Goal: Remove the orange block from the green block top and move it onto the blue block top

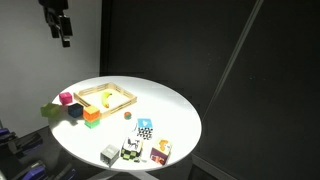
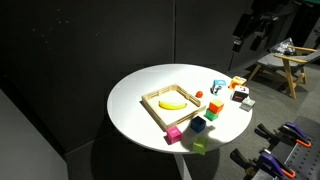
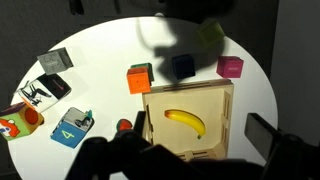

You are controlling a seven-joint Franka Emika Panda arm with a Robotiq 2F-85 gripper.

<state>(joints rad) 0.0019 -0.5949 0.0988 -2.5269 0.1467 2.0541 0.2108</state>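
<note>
- We find the orange block (image 3: pixel 139 77) sitting squarely on top of the green block (image 2: pixel 213 116). In both exterior views the pair stands as a small two-tier stack on the round white table (image 1: pixel 170 110).
- From the wrist view only the orange top face shows clearly, just beside a corner of the wooden tray (image 3: pixel 228 110).
- The blue block (image 3: pixel 182 67) stands on the table near the stack, apart from it, with its top bare.
- Past the blue block, along the same side of the tray, we see the pink cube (image 3: pixel 231 67). A paler yellow-green piece (image 3: pixel 210 35) lies further out towards the table edge, blurred in the wrist view.
- The tray holds a banana (image 3: pixel 185 121), which lies loose inside the frame.
- A small red piece (image 3: pixel 124 125) rests beside the tray on its other side, and printed cards and small boxes (image 3: pixel 70 128) are scattered beyond it.
- The gripper (image 1: pixel 62 35) hangs high above the table, well apart from every block and touching none of them.
- Its fingers are spread wide apart. In the exterior view it is a small dark shape, and in the wrist view its two fingers show plainly, wide apart, along the bottom edge.
</note>
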